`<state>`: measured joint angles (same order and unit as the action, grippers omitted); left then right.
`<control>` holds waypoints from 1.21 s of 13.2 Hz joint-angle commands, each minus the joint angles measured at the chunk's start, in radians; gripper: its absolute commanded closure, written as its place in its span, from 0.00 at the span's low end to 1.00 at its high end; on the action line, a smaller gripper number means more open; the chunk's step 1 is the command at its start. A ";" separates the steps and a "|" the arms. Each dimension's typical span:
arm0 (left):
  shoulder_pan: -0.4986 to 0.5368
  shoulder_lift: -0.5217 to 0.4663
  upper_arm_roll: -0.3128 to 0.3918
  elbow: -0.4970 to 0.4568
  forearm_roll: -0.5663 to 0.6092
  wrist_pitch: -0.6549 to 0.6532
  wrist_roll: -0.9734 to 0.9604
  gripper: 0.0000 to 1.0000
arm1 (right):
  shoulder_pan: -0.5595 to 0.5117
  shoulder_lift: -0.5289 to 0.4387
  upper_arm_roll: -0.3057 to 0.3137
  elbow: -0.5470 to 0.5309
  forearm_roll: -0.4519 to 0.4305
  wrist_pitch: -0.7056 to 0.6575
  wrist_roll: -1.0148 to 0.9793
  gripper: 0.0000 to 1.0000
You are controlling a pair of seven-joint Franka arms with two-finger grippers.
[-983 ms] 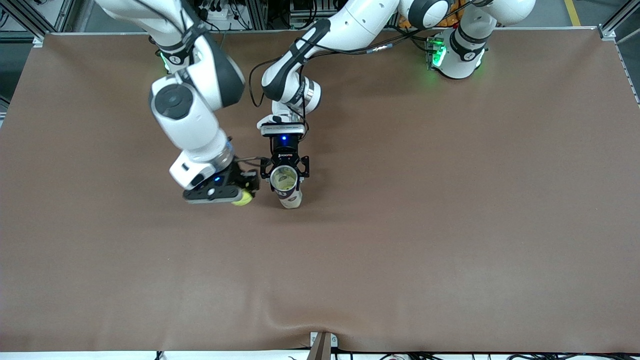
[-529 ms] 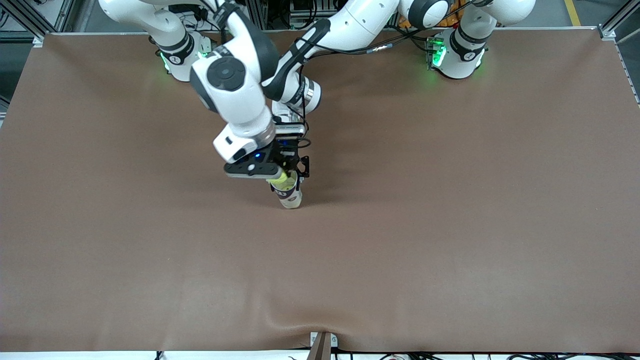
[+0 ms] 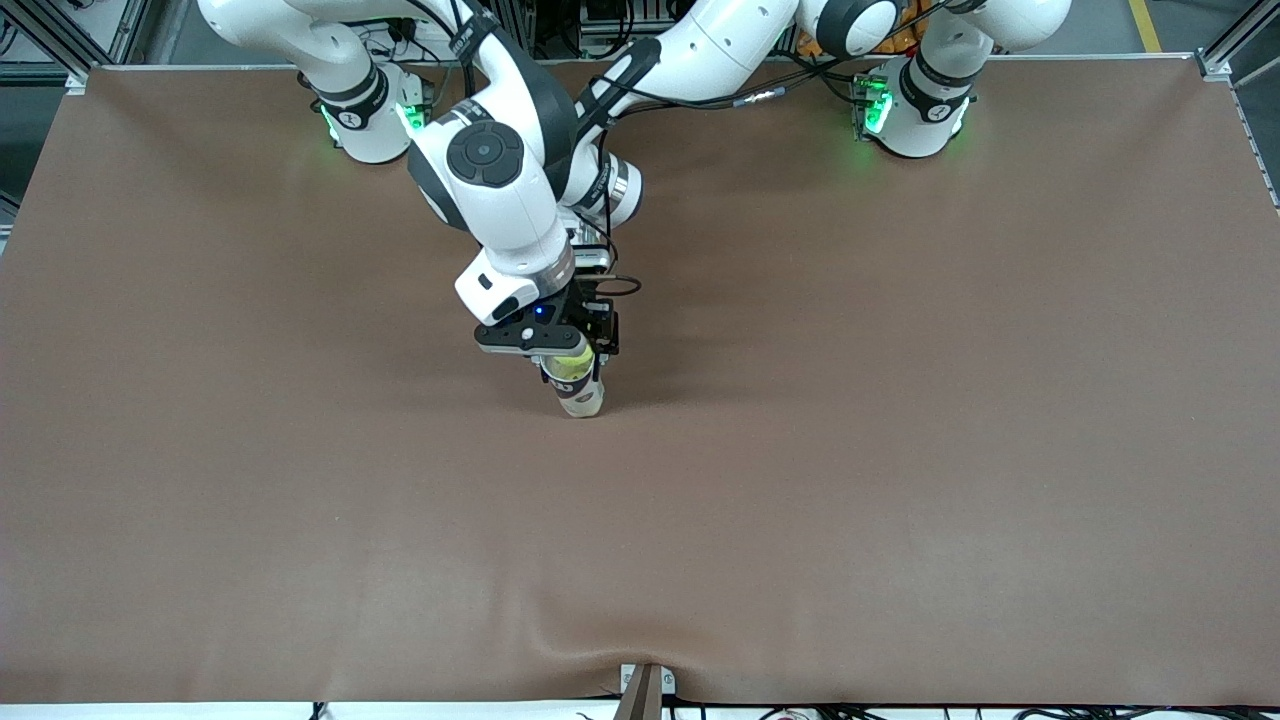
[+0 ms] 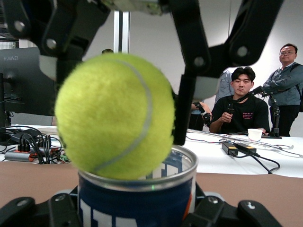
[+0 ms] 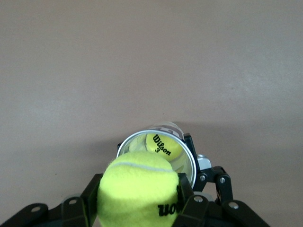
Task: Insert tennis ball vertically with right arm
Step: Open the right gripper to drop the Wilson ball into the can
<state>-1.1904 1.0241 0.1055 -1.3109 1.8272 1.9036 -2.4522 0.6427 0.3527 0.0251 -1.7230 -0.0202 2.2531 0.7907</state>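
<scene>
My right gripper (image 3: 560,352) is shut on a yellow-green tennis ball (image 3: 570,365) and holds it right over the open top of an upright blue and white can (image 3: 581,396). In the right wrist view the held ball (image 5: 137,191) sits between my fingers (image 5: 90,201), with the can's mouth (image 5: 187,158) below it and another ball (image 5: 163,145) inside. In the left wrist view the ball's (image 4: 116,116) underside is at the can's metal rim (image 4: 182,177). My left gripper (image 4: 137,215) is shut on the can (image 4: 137,203); one of its fingers (image 3: 606,338) shows beside the right gripper.
The brown table cover (image 3: 900,450) is bare around the can. Both arms cross above the can's spot near the table's middle. A bracket (image 3: 645,685) sits at the table edge nearest the front camera.
My right gripper carried the ball from beside the can, on the right arm's side, to directly over the can's mouth. The left gripper and the can stayed still.
</scene>
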 commanded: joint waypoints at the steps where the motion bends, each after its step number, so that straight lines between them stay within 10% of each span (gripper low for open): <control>1: -0.001 -0.001 0.000 0.007 0.004 -0.008 -0.013 0.23 | -0.006 0.023 -0.001 0.023 -0.018 0.009 0.013 0.92; 4: -0.001 -0.001 0.000 0.009 0.004 -0.008 -0.011 0.23 | -0.011 0.026 -0.004 0.023 -0.018 0.010 0.012 0.70; 7: -0.001 -0.001 0.000 0.007 0.004 -0.008 -0.013 0.23 | -0.012 0.026 -0.007 0.025 -0.020 0.010 0.015 0.01; 16: -0.001 -0.001 0.000 0.007 0.004 -0.008 -0.011 0.21 | -0.072 0.015 -0.007 0.072 -0.018 -0.038 -0.065 0.00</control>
<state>-1.1904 1.0241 0.1055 -1.3105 1.8271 1.9037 -2.4522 0.6009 0.3712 0.0072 -1.6662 -0.0210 2.2412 0.7546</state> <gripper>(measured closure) 0.207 0.000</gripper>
